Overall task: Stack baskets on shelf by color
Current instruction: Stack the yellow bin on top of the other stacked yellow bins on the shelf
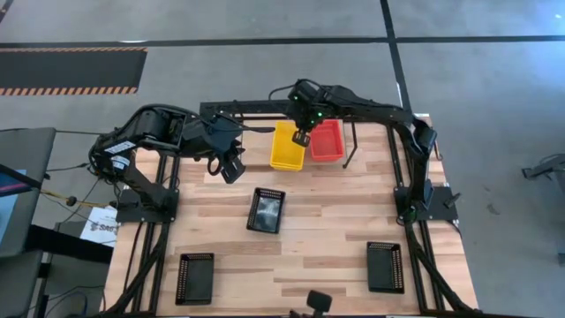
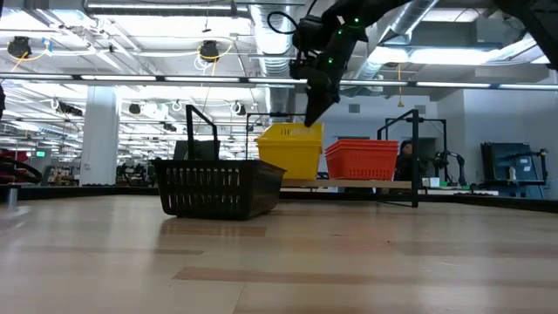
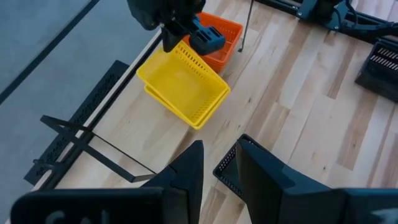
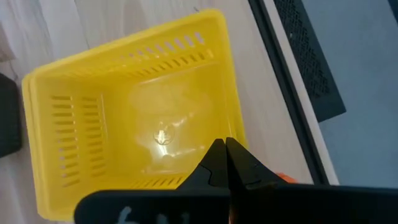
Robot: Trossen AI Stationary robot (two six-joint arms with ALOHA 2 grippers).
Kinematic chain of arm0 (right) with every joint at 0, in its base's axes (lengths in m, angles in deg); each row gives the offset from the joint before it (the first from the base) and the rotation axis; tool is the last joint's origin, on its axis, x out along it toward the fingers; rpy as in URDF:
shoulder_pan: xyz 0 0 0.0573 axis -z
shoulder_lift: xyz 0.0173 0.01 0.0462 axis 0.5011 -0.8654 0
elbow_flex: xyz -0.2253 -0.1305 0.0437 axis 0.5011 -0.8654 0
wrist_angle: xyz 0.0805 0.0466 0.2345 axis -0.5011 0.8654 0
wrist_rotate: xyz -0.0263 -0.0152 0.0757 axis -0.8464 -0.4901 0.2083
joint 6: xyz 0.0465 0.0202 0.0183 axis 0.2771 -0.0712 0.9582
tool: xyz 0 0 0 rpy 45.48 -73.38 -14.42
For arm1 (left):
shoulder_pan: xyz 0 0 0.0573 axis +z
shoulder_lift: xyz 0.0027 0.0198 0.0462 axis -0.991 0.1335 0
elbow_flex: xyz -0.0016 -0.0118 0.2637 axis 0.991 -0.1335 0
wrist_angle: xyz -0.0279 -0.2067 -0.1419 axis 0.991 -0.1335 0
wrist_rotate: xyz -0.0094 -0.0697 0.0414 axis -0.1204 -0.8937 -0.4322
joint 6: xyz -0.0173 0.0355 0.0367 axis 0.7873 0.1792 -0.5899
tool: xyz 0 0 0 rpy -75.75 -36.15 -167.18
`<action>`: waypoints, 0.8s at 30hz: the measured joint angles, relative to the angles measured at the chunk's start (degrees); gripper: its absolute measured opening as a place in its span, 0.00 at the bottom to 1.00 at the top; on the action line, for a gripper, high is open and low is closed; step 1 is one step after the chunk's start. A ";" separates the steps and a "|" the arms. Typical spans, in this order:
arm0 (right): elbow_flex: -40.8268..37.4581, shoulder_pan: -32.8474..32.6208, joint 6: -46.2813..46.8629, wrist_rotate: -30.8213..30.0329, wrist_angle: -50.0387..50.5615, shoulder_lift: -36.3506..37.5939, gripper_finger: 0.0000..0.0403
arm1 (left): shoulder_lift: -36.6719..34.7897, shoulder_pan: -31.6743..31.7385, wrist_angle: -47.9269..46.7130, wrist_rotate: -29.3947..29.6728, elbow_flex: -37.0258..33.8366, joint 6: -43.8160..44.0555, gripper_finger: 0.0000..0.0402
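Yellow baskets point(image 1: 287, 147) sit nested at the table's far edge, between the looped ends of the black rod shelf point(image 1: 237, 109). The top one lies tilted point(image 3: 183, 84). Red baskets point(image 1: 327, 140) stand right beside them. My right gripper point(image 1: 302, 138) is shut and points down at the yellow stack's wall nearest the red ones point(image 4: 231, 118). My left gripper point(image 1: 232, 170) is open, above the table left of the yellow stack. One black basket point(image 1: 266, 210) sits at the table's middle, and its corner shows between the left gripper's fingers point(image 3: 227, 171). My right gripper comes from above with its shut fingertips point(image 4: 217, 149) at the upper yellow basket's rim point(image 2: 292, 129), on the side toward the red stack. I cannot tell whether they touch it.
Two more black baskets lie near the table's near corners, one on the left point(image 1: 195, 278) and one on the right point(image 1: 385, 267). The shelf's left part point(image 3: 81, 140) holds no basket. Bare wood lies between the middle black basket and the near edge.
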 joint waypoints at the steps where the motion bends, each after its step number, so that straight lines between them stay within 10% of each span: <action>1: -0.15 0.15 -0.01 0.01 0.06 0.00 0.00 | 0.00 0.00 0.00 0.00 0.00 0.00 0.21; 24: 2.03 0.60 -0.88 -0.73 -3.94 0.07 0.00 | 0.00 0.00 0.01 0.04 0.02 0.00 0.21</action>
